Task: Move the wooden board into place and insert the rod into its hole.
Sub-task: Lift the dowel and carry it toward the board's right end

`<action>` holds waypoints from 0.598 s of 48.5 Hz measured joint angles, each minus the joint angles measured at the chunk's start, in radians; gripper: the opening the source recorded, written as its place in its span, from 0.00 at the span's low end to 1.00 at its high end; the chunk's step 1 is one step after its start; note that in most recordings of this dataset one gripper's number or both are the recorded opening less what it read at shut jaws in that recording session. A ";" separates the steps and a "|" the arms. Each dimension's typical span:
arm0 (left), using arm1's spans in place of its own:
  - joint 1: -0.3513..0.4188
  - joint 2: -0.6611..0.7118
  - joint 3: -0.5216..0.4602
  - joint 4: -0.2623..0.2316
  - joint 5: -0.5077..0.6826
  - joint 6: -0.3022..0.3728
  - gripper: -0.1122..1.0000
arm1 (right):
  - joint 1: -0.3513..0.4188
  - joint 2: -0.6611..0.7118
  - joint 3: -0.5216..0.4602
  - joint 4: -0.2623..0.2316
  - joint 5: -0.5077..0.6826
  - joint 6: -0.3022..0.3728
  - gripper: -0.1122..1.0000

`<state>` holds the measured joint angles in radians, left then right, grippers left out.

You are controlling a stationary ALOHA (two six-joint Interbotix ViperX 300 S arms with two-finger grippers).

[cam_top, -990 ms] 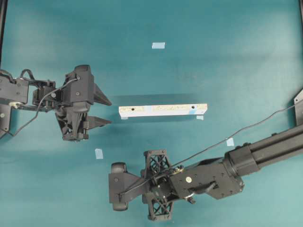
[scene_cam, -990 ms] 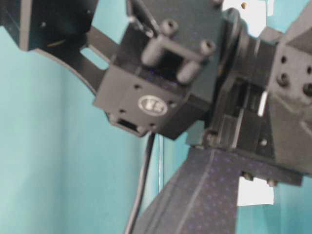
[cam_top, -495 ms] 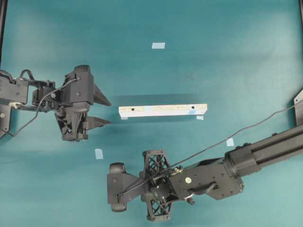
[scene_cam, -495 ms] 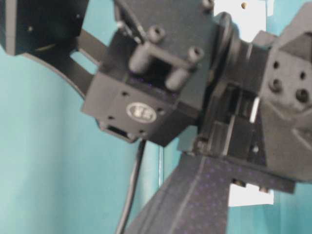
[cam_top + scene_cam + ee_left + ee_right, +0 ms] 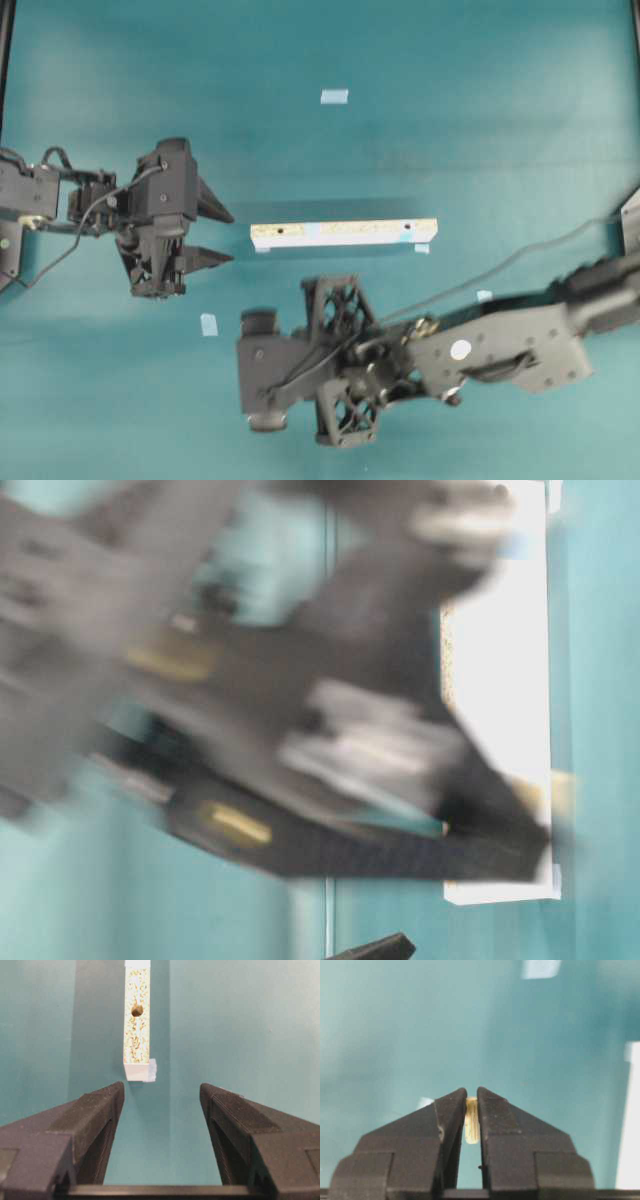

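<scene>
Table (image 5: 480, 120): teal surface, small tape squares (image 5: 335, 97) scattered on it.
Right gripper (image 5: 472, 1105): at 6 o'clock of the board, jaws clenched on the rod; table-level view blurred.
Left gripper (image 5: 160, 1097): at 9 o'clock of the board, jaws spread wide, holding nothing.
Board (image 5: 344, 234): mid-table, lying on its long edge, speckled side up, holes near each end.
Rod (image 5: 471, 1121): upright, pinched between the right fingertips.

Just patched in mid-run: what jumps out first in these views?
The right tool, low in the overhead view, is shut on the rod, a small cream peg pinched between its fingers. The wooden board lies at the table's middle, untouched. The left tool is open, facing the board's end, where a dark hole shows.
</scene>
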<state>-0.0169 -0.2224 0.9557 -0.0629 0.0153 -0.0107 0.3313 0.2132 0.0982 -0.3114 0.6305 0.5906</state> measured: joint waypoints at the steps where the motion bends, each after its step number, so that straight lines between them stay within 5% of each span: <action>1: 0.000 0.000 0.000 0.000 0.000 0.000 0.67 | -0.006 -0.011 0.006 -0.003 -0.003 0.002 0.19; 10: 0.000 0.009 -0.002 0.000 0.000 0.000 0.70 | -0.054 -0.106 0.089 -0.028 -0.077 0.000 0.19; 20: 0.003 0.069 -0.018 0.000 -0.023 0.000 0.85 | -0.114 -0.225 0.222 -0.037 -0.245 0.000 0.19; 29: 0.025 0.147 -0.066 0.000 -0.057 0.000 0.86 | -0.167 -0.325 0.356 -0.038 -0.414 -0.002 0.19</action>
<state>0.0077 -0.0752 0.8897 -0.0629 -0.0414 -0.0107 0.1641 -0.1120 0.4541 -0.3497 0.2163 0.5890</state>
